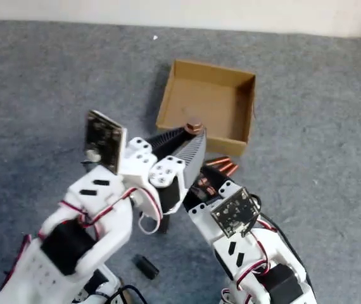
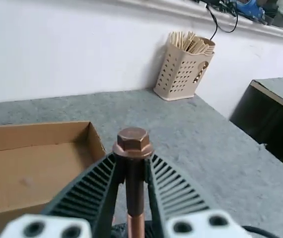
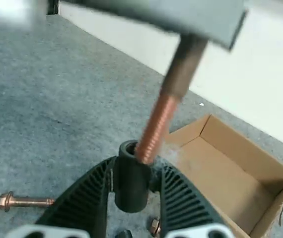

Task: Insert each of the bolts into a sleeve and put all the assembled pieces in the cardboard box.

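My left pincer [image 2: 133, 161] is clamped on a copper bolt [image 2: 133, 143]. Its hex head sits just above the fingertips and its shaft runs down between my ribbed fingers. My right pincer [image 3: 131, 171] grips a dark sleeve [image 3: 130, 186] upright. Its wrist view gives what the left one hides: the bolt's threaded end [image 3: 154, 131] comes in tilted and meets the sleeve's open mouth. How deep it goes I cannot tell.

Around that pincer, 1 spare bolt [image 3: 22, 201] lies flat on the grey bench [image 3: 42, 99]. A second bolt head [image 3: 155, 226] is close by the sleeve, and the cardboard box [image 3: 231, 173] stands open beyond.

The high view adds the layout. My left pincer [image 1: 193, 133] holds the bolt head right at the box's near wall. Loose bolts [image 1: 221, 164] lie outside just beside that wall. A loose sleeve [image 1: 146, 266] lies on the bench between my 2 arms, well apart from the box.

The left wrist view looks farther off, to a beige perforated holder [image 2: 183, 69] of wooden sticks standing against the white wall [image 2: 57, 49].
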Robot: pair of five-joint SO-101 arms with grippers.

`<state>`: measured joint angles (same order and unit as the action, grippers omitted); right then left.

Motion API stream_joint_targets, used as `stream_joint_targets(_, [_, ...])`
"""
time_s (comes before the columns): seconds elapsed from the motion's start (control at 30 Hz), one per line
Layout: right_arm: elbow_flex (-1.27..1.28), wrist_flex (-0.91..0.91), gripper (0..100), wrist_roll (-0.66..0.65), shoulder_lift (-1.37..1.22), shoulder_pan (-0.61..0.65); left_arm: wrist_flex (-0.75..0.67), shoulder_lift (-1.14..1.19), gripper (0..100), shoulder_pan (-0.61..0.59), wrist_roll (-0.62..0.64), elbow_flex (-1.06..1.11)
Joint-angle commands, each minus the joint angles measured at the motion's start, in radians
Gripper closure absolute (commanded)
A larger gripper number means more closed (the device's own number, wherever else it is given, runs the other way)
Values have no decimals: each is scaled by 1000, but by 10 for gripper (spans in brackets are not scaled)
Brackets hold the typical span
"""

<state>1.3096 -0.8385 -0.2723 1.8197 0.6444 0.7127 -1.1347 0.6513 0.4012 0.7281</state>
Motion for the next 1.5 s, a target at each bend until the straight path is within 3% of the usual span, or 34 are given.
stream_joint_targets(0.0, [-5, 36, 994, -8, 16, 13, -132, -13, 995, 2, -12, 68])
stream_joint_targets(0.23, [-5, 36, 993, -5, 16, 13, -172, -15, 995, -76, -5, 114])
stream_joint_targets(0.63, [-5, 36, 993, -3, 16, 8, -204, -315, 995, -74, -11, 306])
stream_joint_targets(0.93, [-5, 36, 993, -3, 16, 12, -252, -321, 995, -71, -12, 369])
stream_joint_targets(1.27, [-5, 41, 993, -3, 16, -25, -252, -331, 992, -28, -216, 452])
stream_joint_targets(1.47, [-5, 41, 993, -3, 16, -53, -183, -331, 833, 1, -224, 470])
